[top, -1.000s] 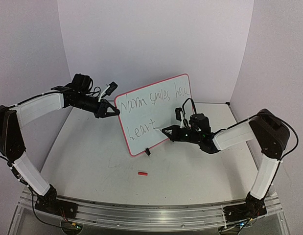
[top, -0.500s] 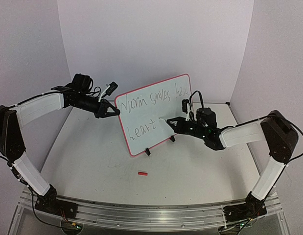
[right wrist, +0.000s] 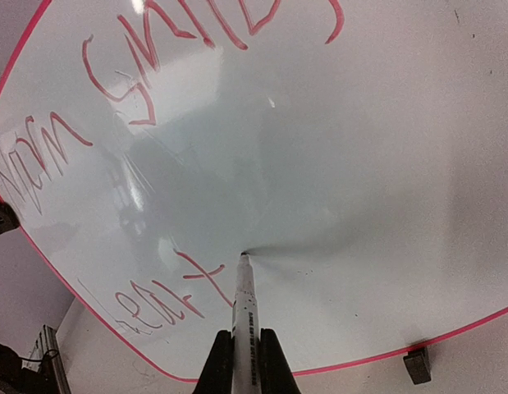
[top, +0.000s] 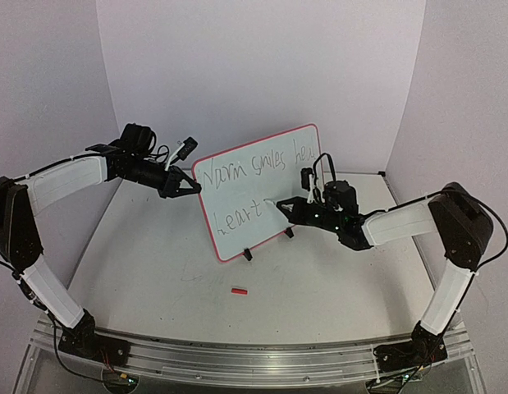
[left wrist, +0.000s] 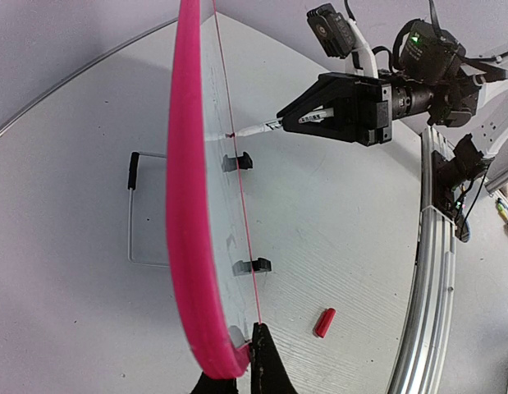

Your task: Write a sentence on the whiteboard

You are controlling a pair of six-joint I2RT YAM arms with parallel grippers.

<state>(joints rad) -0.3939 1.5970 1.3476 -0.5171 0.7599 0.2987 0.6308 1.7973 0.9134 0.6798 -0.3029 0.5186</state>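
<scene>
My left pincer (top: 191, 188) clamps the whiteboard (top: 274, 187) by its rim. My right pincer (top: 283, 206) grips a marker (right wrist: 244, 300), its tip touching the board beside the sentence (top: 255, 167), at its lower line.

Handwritten sentence (top: 266, 164) on whiteboard (top: 237, 199), "Norm smiles hea", "heart" beneath

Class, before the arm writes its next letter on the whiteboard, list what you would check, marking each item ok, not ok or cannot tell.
1. Left fingers clamp the whiteboard rim: ok.
2. Right fingers grip the marker: ok.
3. Marker tip touches the board just after "heart": ok.
4. Both clip feet rest on the table: ok.
5. Bare board to the right of the tip: ok.
6. Ink left in the marker: cannot tell.
</scene>
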